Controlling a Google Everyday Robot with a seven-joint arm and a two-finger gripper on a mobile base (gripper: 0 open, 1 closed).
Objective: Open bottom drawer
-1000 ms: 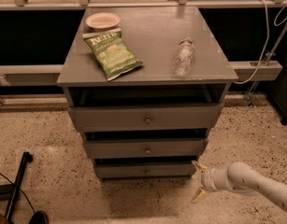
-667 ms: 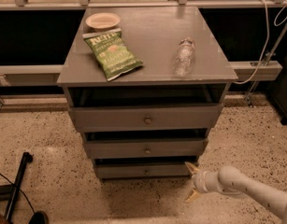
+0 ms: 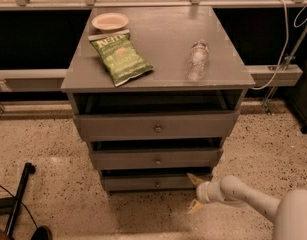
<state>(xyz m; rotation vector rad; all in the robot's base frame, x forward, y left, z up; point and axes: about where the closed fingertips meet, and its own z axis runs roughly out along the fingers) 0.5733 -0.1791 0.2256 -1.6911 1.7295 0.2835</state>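
The bottom drawer (image 3: 143,182) is the narrowest-looking grey front of three, with a small round brass knob (image 3: 157,183) at its centre. It sits low in the grey cabinet (image 3: 93,81), near the speckled floor. My gripper (image 3: 195,192) comes in from the lower right on a white arm (image 3: 253,200). Its two pale fingers are spread apart, one fingertip (image 3: 194,178) at the drawer's right lower corner, the other (image 3: 195,206) lower over the floor. It holds nothing. It is to the right of the knob.
On the cabinet top lie a green chip bag (image 3: 120,57), a clear plastic bottle (image 3: 196,60) on its side and a small pale bowl (image 3: 110,21). The two drawers above stand slightly out. A black pole (image 3: 19,196) leans at the lower left. A cable (image 3: 282,44) hangs at right.
My gripper has moved left, from beside the cabinet's right side to the bottom drawer's right corner. The drawers have not moved.
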